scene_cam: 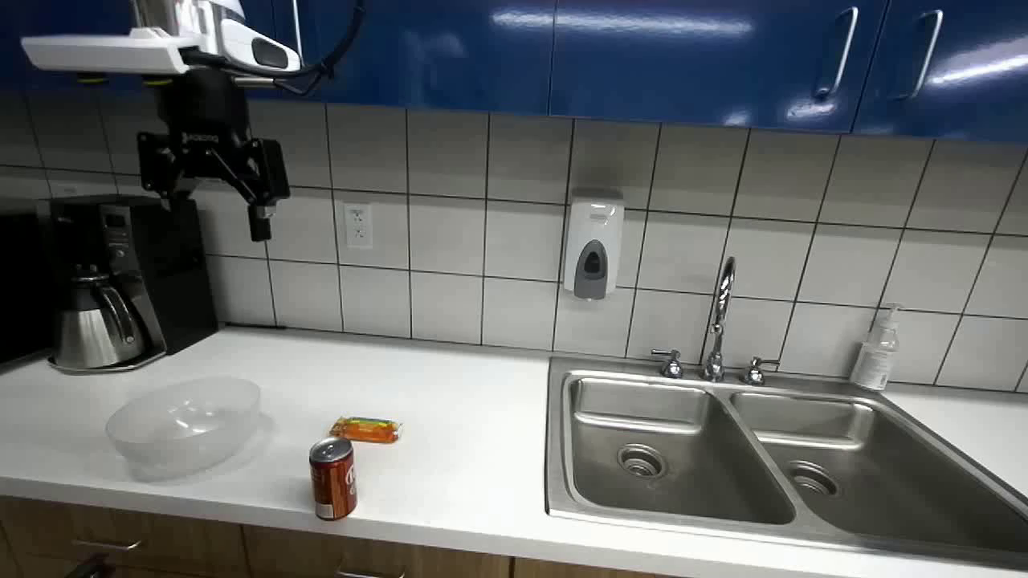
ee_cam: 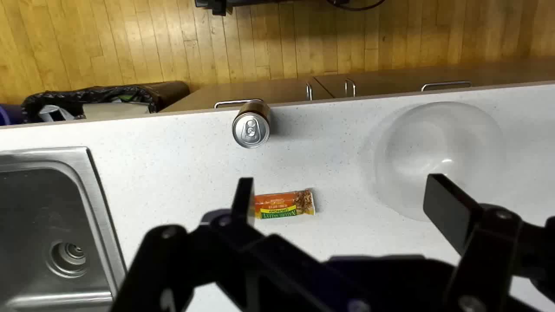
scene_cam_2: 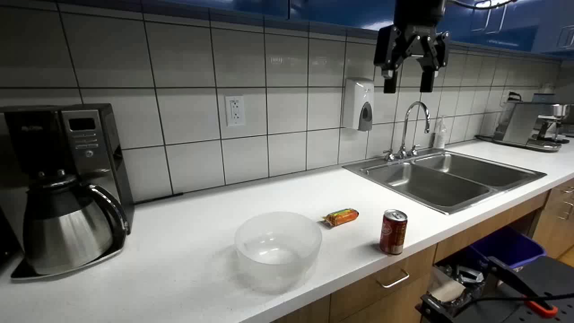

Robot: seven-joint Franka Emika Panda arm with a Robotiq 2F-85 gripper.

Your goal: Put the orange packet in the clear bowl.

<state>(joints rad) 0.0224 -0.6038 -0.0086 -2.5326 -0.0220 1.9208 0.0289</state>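
The orange packet (scene_cam: pixel 366 430) lies flat on the white counter, behind the can in an exterior view. It also shows in an exterior view (scene_cam_2: pixel 342 217) and in the wrist view (ee_cam: pixel 286 205), where one finger hides its left end. The clear bowl (scene_cam: pixel 186 453) stands upright on the counter with nothing in it, also in an exterior view (scene_cam_2: pixel 274 276). In the wrist view the bowl (ee_cam: pixel 433 143) is at the right, partly behind the other finger. My gripper (scene_cam: pixel 219 215) is open and empty, high above the counter; it also shows in an exterior view (scene_cam_2: pixel 408 84) and the wrist view (ee_cam: pixel 341 190).
A red drink can (scene_cam: pixel 332 479) stands near the counter's front edge, close to the packet. A coffee maker (scene_cam_2: pixel 71 188) with a steel pot stands at the back. A double sink (scene_cam: pixel 683 466) is set in the counter, and blue cabinets (scene_cam: pixel 450 52) hang above.
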